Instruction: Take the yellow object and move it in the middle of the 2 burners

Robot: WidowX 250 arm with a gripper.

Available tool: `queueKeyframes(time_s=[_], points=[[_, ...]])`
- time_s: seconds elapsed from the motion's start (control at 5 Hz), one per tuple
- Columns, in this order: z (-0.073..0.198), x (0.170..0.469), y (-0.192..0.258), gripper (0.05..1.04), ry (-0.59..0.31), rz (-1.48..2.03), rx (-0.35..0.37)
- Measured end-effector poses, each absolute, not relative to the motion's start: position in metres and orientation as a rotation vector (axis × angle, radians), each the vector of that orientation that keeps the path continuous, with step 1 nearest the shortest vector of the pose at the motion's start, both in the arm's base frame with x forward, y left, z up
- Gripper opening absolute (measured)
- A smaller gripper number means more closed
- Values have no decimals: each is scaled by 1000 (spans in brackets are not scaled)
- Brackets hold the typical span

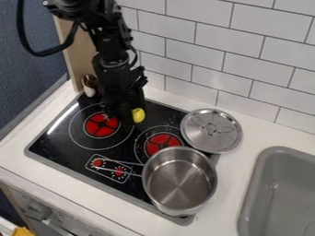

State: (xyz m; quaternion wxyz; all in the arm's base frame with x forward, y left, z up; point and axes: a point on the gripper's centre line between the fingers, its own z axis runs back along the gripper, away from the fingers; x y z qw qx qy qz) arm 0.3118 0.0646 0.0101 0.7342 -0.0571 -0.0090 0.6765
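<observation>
No words, labels, brands, numbers or signs can be read anywhere. The small marks around the red knobs on the stove's control panel (108, 170) are too tiny to make out.

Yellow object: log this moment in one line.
yellow object: at claw, wall side of gap between burners | hold: unclear | pot: uncovered | lid: near pot

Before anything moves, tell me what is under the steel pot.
The steel pot stands over the right end of the black stovetop, its handle crossing the control markings. It also hides part of the right burner. Whatever lies directly beneath is covered.
</observation>
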Motion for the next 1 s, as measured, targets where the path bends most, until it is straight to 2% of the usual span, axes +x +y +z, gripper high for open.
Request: queueKeyframes(time_s=[0.2,0.4,0.6,0.8,1.0], points=[[1,319,63,403,-88,1472,-73],[-4,319,60,403,-119,1475,-25],[-12,318,59,454,-104,1494,11],[-12,318,58,743,-97,1517,13],[-11,316,58,980,-76,1520,31]])
